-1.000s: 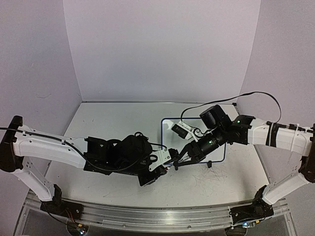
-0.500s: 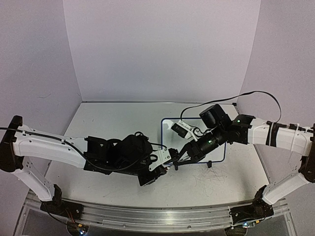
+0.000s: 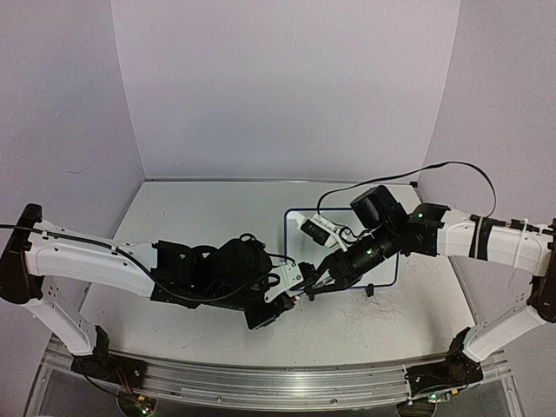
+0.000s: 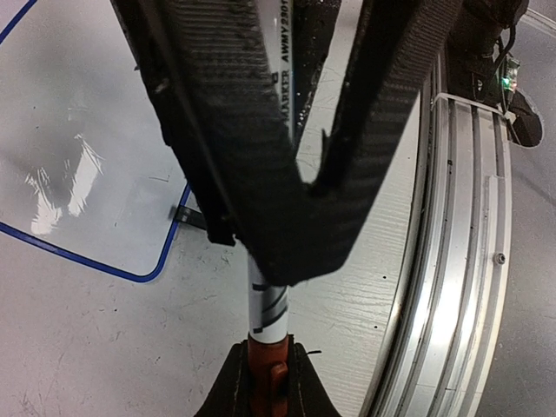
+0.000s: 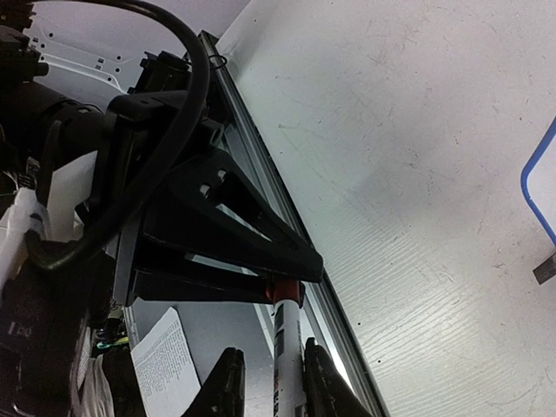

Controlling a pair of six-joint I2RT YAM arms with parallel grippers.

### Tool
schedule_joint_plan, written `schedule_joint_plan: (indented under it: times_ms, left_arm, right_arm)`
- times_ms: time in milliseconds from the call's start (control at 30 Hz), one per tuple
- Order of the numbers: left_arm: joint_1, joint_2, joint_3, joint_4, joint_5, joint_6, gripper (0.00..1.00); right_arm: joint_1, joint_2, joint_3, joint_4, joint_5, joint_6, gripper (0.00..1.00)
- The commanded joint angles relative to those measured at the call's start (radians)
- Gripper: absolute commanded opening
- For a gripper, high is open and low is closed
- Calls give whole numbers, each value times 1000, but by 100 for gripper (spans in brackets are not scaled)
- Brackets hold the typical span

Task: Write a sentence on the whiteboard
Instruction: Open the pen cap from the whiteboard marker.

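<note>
A marker with a white barrel [image 4: 268,308] and a red cap [image 4: 265,369] hangs between my two grippers, low over the table just in front of the whiteboard. My left gripper [image 4: 265,382] is shut on the red cap. My right gripper [image 5: 271,352] is part open around the barrel [image 5: 287,347], facing the left one tip to tip [image 3: 306,290]. The whiteboard [image 3: 291,228] lies flat with its thin blue frame [image 4: 87,261] behind the grippers, and the right arm covers most of it. The sentence is out of view; the bare board surface [image 4: 78,113] shows only glare.
An aluminium rail [image 4: 460,217] runs along the table's near edge. A black foot of the board [image 4: 187,215] sticks out by its corner. Faint scribbles mark the table [image 3: 373,326] near the right. A printed paper sheet [image 5: 165,356] lies below the table edge.
My right gripper has stayed in place. The marker stays held only at the red cap.
</note>
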Motion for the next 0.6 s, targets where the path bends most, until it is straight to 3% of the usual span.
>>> schedule_joint_plan:
  times_ms: [0, 167, 367, 567]
  left_arm:
    - [-4, -1, 40, -4, -20, -29, 0]
    - [-4, -4, 39, -5, -23, -38, 0]
    - [-3, 1, 42, -5, -21, -45, 0]
    - [-3, -3, 44, -5, -17, -48, 0]
  right_arm:
    - [6, -26, 3, 26, 20, -1, 26]
    - [6, -44, -5, 32, 29, 7, 24]
    - [7, -51, -14, 50, 13, 20, 9]
    - [6, -48, -20, 57, 7, 19, 6]
